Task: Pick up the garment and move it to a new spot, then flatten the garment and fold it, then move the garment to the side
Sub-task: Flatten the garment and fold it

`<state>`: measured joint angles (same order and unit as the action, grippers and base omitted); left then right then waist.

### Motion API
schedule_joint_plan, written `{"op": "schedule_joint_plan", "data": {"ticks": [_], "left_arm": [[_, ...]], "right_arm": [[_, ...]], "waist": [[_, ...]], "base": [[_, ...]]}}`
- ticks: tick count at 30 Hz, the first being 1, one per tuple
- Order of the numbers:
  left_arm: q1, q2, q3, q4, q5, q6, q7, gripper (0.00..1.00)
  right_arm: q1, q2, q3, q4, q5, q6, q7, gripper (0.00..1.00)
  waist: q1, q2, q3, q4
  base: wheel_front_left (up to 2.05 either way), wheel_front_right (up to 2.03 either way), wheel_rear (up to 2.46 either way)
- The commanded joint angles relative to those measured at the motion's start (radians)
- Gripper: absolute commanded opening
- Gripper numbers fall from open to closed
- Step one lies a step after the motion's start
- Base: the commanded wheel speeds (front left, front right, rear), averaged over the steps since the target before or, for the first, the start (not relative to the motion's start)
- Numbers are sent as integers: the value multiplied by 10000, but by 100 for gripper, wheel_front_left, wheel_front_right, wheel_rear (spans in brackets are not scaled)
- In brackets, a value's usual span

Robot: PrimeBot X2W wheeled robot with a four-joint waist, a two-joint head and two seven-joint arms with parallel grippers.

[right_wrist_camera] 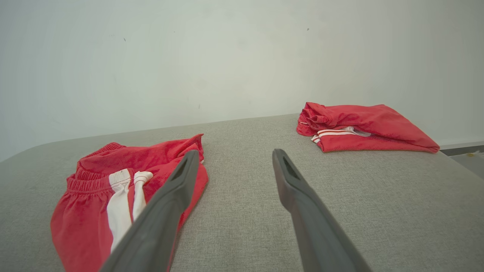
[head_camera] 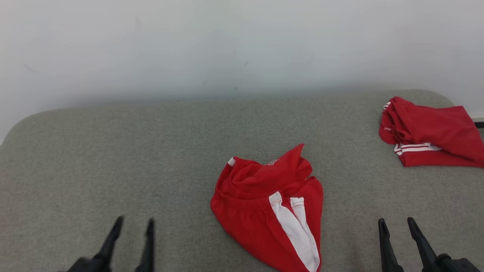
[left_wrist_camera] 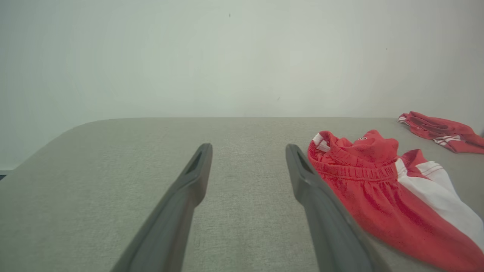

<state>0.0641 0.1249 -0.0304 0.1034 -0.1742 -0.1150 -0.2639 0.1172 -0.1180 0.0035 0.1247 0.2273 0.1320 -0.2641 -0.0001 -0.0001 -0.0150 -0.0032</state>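
Left gripper: your fingers stand apart with nothing between them, at the near left over the grey padded surface.
Right gripper: likewise spread and empty, at the near right.
Contact: neither gripper touches any cloth. The fingertips do not rest on the surface.
Task item: the red shorts lie between your two grippers, near the middle and towards the near edge. They are about as close to the left gripper's line as to the right one's.
State of the shorts: crumpled, with the waistband bunched up, a white side stripe twisted, and one corner poking up at the far side.
Further out: a second red garment sits at the far right, well apart from the shorts. It looks folded and set aside.
Behind: a plain pale wall.
Done so far: for the middle shorts, nothing that shows. They are not lifted, flat or folded.
Left to do: pick them up and set them on a new spot. Then spread, fold and move them aside.
Likely step in hand: you are reaching for the first pickup.
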Motion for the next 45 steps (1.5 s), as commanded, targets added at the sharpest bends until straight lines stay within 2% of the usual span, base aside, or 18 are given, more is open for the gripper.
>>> {"op": "schedule_joint_plan", "data": {"ticks": [1, 3, 6, 11, 14, 22, 31, 32, 33, 34, 36, 40, 45], "left_arm": [[-413, 52, -346, 136, 20, -80, -1, 100], [-1125, 144, -996, 461, -124, -135, -1, 100], [-2369, 376, -2520, 1119, -566, -143, 8, 100], [-4411, 865, -4983, 2174, -1789, -139, 381, 100], [-5385, 1133, -6049, 2762, -2482, -140, 622, 100], [-6944, 1544, -8240, 4132, -3918, -142, 1052, 100], [-7590, 1554, -9771, 5014, -5212, -143, 1214, 100], [-7639, 1549, -9975, 5078, -5321, -143, 1285, 48], [-7734, 1570, -10120, 5148, -5402, -143, 1275, 21], [-7769, 1574, -10261, 5242, -5501, -143, 1346, 0], [-7795, 1573, -10422, 5324, -5571, -143, 1394, 0], [-8047, 1558, -10463, 5591, -5754, -143, 733, 0], [-8063, 1742, -9630, 5428, -5903, 84, 67, 0]], "right_arm": [[-142, -91, 15, 10, 31, -23, 1, 100], [-200, -114, 57, 33, 42, -23, -1, 100], [-433, -132, 77, 37, 69, -23, 1, 100], [-698, -30, 71, 82, 87, -23, 1, 100], [-866, 53, 93, 69, 85, -23, 1, 100], [-1194, 153, -11, 97, 80, -23, 1, 100], [-1263, 233, -90, 58, 30, -23, 1, 100], [-1255, 240, -103, 58, 24, -23, 1, 100], [-1249, 249, -108, 64, 13, -23, 1, 100], [-1247, 257, -109, 74, -4, -23, 1, 100], [-1244, 265, -116, 79, -12, -23, 1, 100], [-1195, 249, -249, 47, -17, -24, 1, 100], [-927, 255, -422, 29, -67, -24, 1, 100]], "waist": [[1, 1, 138, -138], [1, 1, 285, -274], [1, 1, 646, -553], [1, 1, 1232, -1072], [1, 1, 1523, -1423], [1, 1, 1928, -2088], [1, 1, 2029, -2359], [1, 1, 2029, -2368], [1, 1, 2029, -2374], [1, 1, 2023, -2380], [1, 1, 2013, -2382], [1, 1, 1948, -2287], [1, 1, 1709, -1836]], "base": [[0, 0, 0], [0, 0, 0], [0, 0, 0], [0, 0, 0], [0, 0, 0], [0, 0, 0], [0, 0, 0], [0, 0, 0], [0, 0, 0], [0, 0, 0], [0, 0, 0], [0, 0, 0], [0, 0, 0]]}}
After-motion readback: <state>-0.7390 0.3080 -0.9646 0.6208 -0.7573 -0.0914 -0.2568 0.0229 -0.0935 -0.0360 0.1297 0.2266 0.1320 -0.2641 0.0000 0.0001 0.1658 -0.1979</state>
